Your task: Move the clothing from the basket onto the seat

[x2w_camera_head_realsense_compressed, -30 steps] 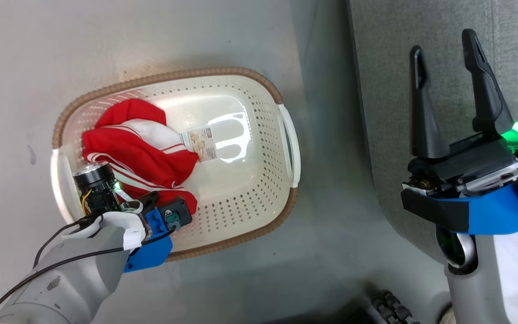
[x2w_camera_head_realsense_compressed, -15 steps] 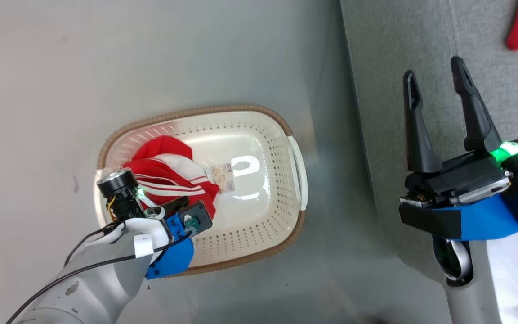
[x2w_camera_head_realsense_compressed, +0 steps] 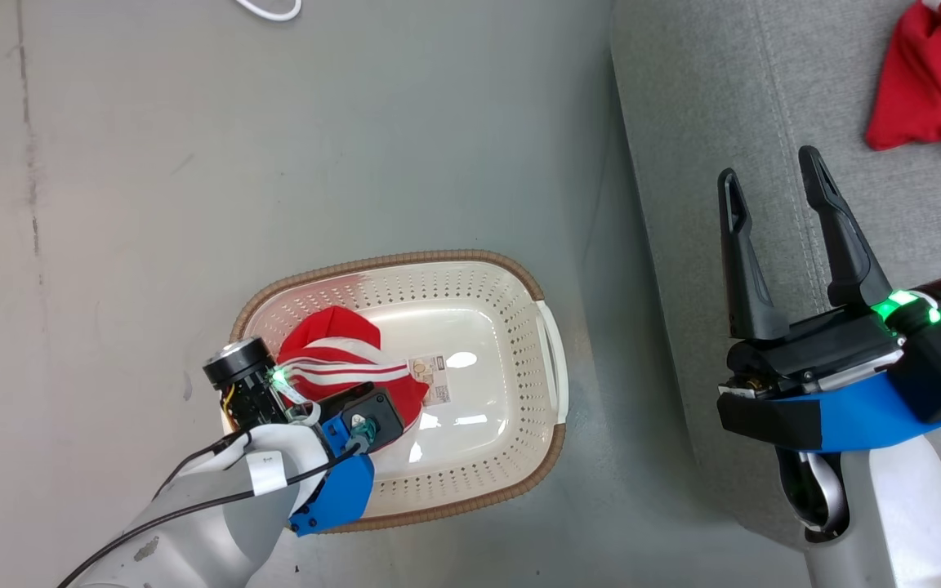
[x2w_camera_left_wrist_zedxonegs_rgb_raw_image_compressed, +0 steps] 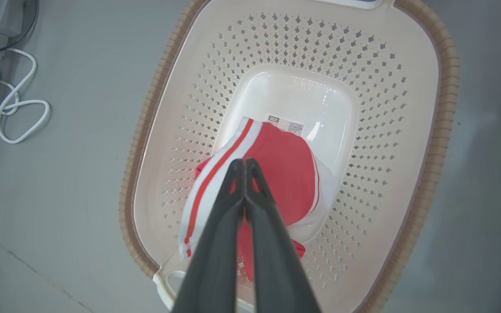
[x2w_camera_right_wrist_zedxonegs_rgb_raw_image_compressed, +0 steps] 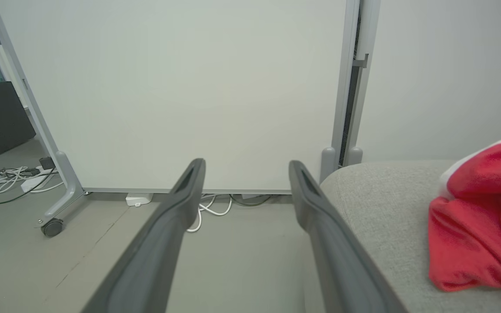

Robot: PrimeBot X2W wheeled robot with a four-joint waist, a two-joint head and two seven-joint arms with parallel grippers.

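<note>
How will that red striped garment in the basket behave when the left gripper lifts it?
Probably floppy: the red garment lies bunched up below the shut left gripper. Likely light, so the basket should stay put. Its loose striped edge may brush the rim.

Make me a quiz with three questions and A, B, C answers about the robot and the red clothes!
1. What is the left gripper doing at the basket? A wide open; B shut above the striped garment; C holding a handle.
2. How many red garments are there? A one; B four; C two.
3. Where does the crumpled red garment lie? A on the grey seat; B on the floor; C in the basket.

Answers: 1 B, it is closed above the striped cloth. 2 C, one at the basket and one on the seat. 3 A, it rests on the grey cushion, apart from the basket.
</note>
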